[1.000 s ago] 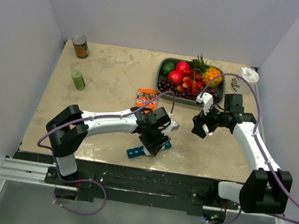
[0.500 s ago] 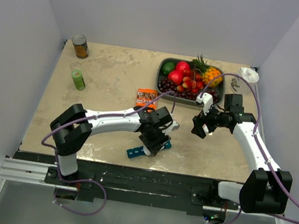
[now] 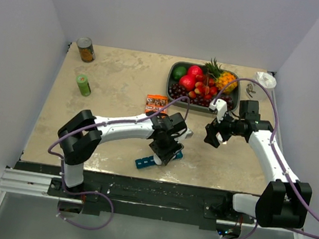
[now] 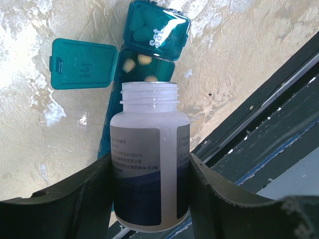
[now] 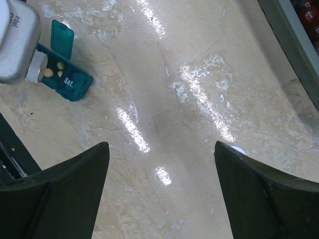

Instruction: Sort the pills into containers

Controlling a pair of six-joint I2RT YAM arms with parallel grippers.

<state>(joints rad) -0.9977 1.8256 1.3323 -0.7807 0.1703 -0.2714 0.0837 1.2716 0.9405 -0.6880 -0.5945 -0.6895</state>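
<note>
**Pills** (image 4: 144, 59): pale yellow pieces. I count three in the one open compartment of the containers (image 4: 157, 32), whose lid is flipped back flat to the side. More pale pieces show through the shut lid marked "Sat" next to it.

**Containers:** one teal strip lying flat on the tabletop (image 3: 123, 79), close to its near edge.

**Tin can** (image 3: 85, 49): upright, far behind the containers and well to their left.

**Green can** (image 3: 83, 84): upright, behind and left of the containers, nearer them than the tin can.

**My left hand** (image 4: 149, 169): directly over the containers. Its fingers pinch a white bottle (image 4: 149, 149) by its labelled sides. The bottle has no cap. Its mouth faces the open compartment and sits just beside it. Its body hides the rest of the strip in my wrist view.

**Orange box** (image 3: 156, 103): lying flat, just behind the containers.

**Fruit tray** (image 3: 171, 79): holds red, dark and green fruit and a small pineapple. It stands behind the containers and to their right, well apart.

**My right hand** (image 5: 159, 149): right of the containers and apart from them. Its fingers are spread wide over bare tabletop with nothing between them.

**White object** (image 3: 266, 80): at the far right corner, furthest from the containers. I cannot tell what it is.
</note>
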